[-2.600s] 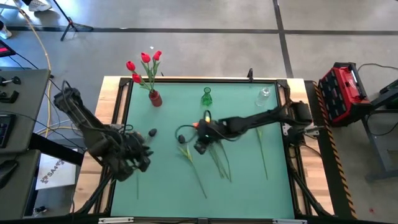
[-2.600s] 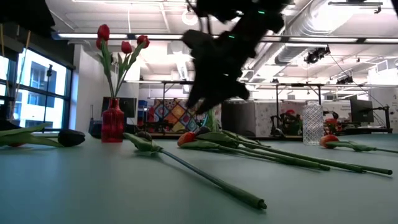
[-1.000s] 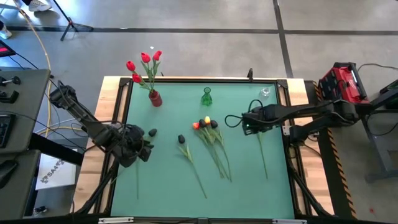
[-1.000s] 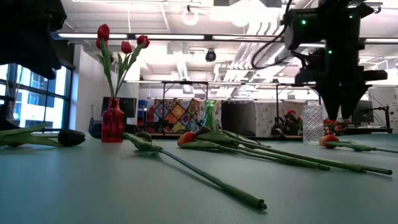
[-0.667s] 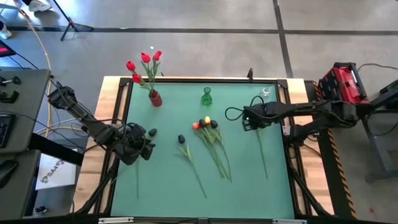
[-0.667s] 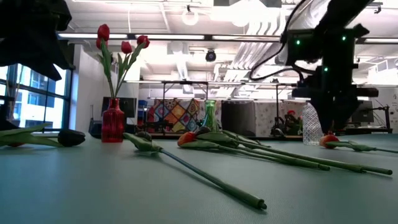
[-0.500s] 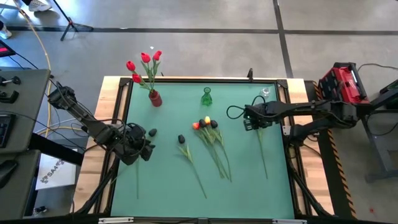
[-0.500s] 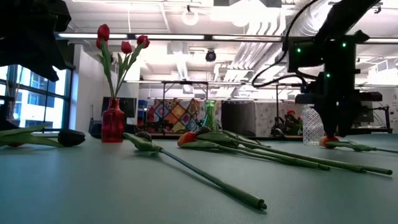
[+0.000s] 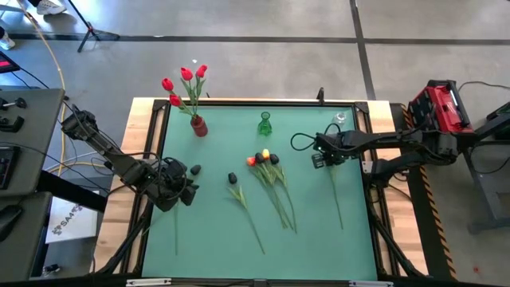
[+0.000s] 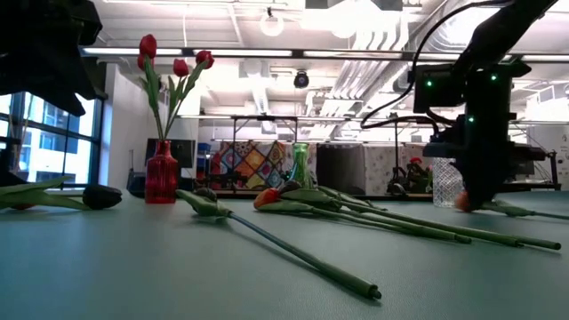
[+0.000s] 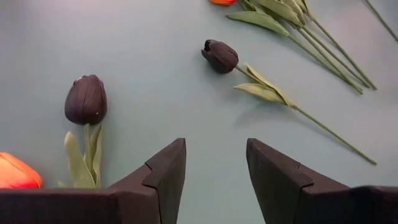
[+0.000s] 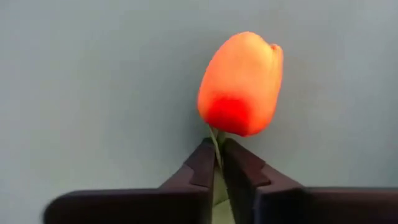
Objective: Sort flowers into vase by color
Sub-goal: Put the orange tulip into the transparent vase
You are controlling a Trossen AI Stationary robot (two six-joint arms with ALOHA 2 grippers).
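One orange tulip (image 12: 241, 84) is pinched just below its bud by the right gripper (image 12: 219, 163), stem trailing toward the table's (image 9: 319, 239) near edge; left gripper (image 11: 214, 171) waits unclenched.

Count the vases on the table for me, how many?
3. The red vase stands at the far left with red flowers in it, the green vase at the far middle, and the clear vase at the far right, partly behind the right arm.
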